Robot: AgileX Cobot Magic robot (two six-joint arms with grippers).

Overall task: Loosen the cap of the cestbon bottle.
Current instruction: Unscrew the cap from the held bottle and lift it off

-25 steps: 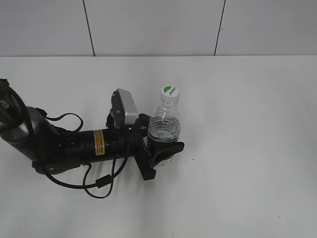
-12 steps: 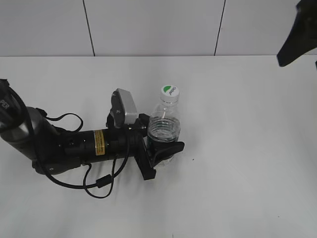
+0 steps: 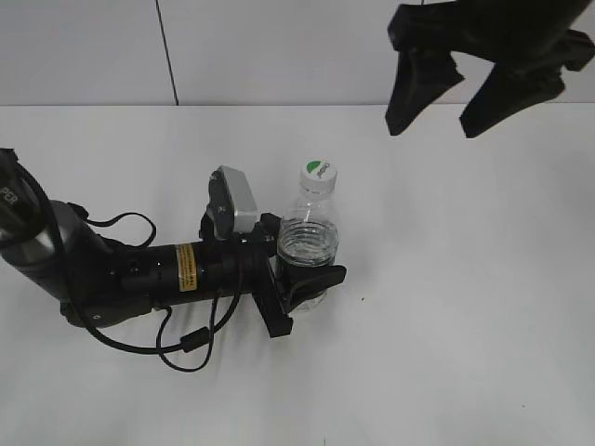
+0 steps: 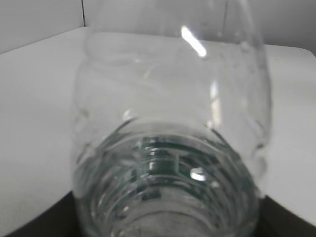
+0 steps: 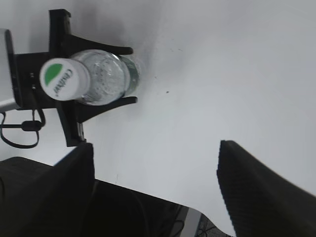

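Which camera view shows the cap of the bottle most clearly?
The right wrist view: the cap faces the camera, showing its whole white top and green mark. The exterior view shows the cap smaller, from a slant. The left wrist view shows only the bottle body, no cap.

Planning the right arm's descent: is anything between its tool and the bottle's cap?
Nothing: in the exterior view only bare table and wall separate the open right tool from the cap.

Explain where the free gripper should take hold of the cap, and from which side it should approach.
Grip the cap by its round side wall, coming straight down from above. The bottle stands upright, held low on its body by the left gripper, so the cap faces up with nothing over it. The right gripper, open and up high, would likely close best across its width.
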